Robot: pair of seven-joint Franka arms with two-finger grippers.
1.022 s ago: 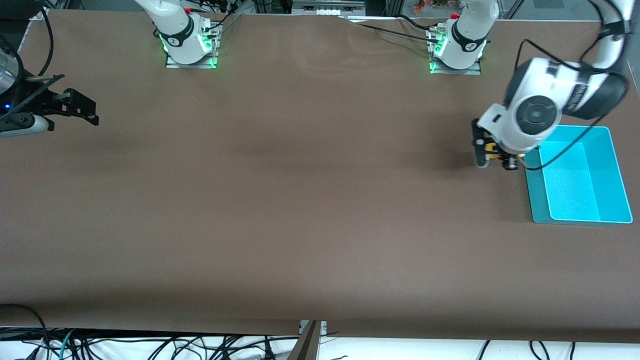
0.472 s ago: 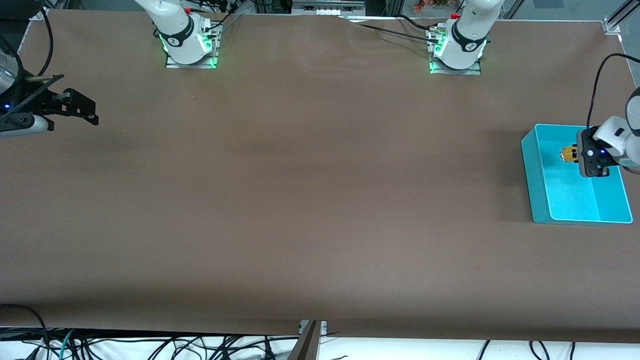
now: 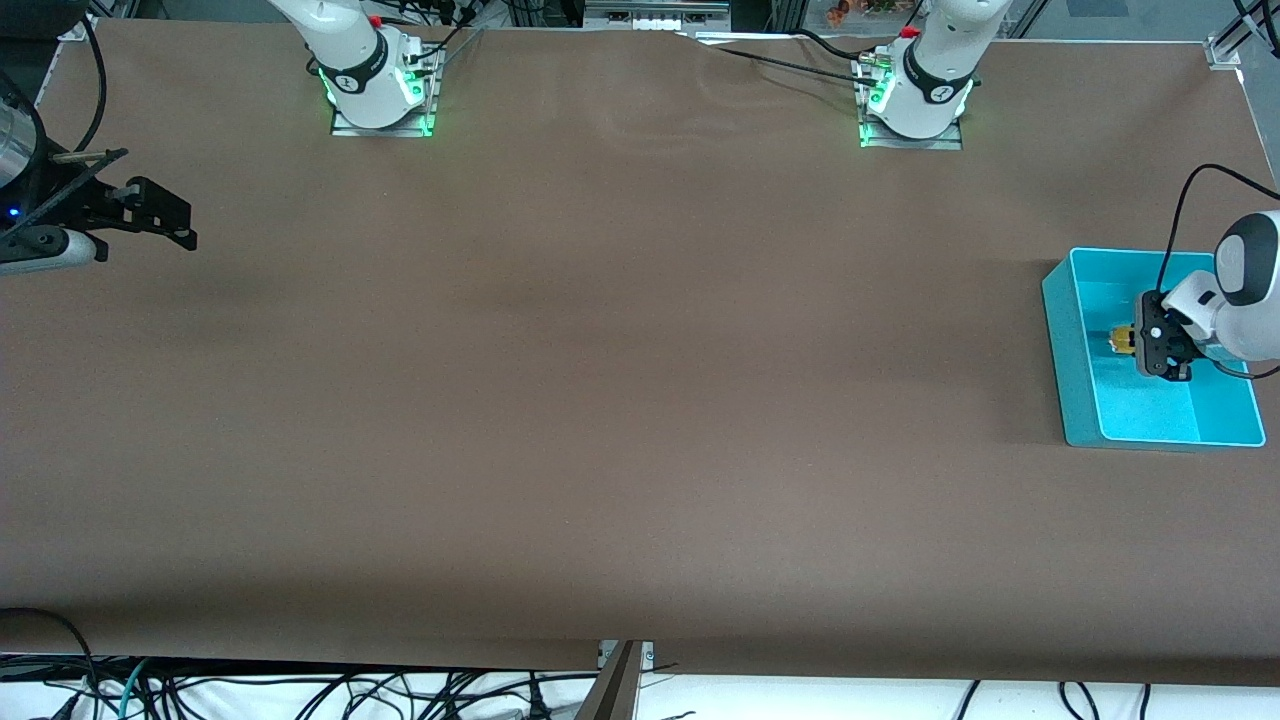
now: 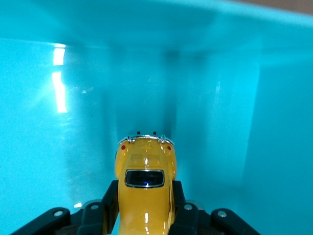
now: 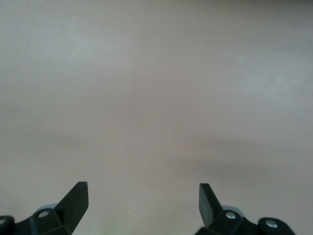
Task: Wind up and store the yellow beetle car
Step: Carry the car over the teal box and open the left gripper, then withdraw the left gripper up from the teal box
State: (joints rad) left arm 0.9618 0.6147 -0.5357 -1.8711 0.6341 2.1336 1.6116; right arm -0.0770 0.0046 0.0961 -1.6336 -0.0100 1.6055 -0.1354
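Though tool-flanked (image 4: 144, 215), yellow beetle car (image 4: 145, 188) half-cropped.

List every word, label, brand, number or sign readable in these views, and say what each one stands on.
No readable text in any view.
The yellow beetle car, clamped in the left gripper inside the teal bin: no lettering visible.
The arm bases carry small round dark marks, too small to read.
The right gripper, open over bare brown table: no markings.
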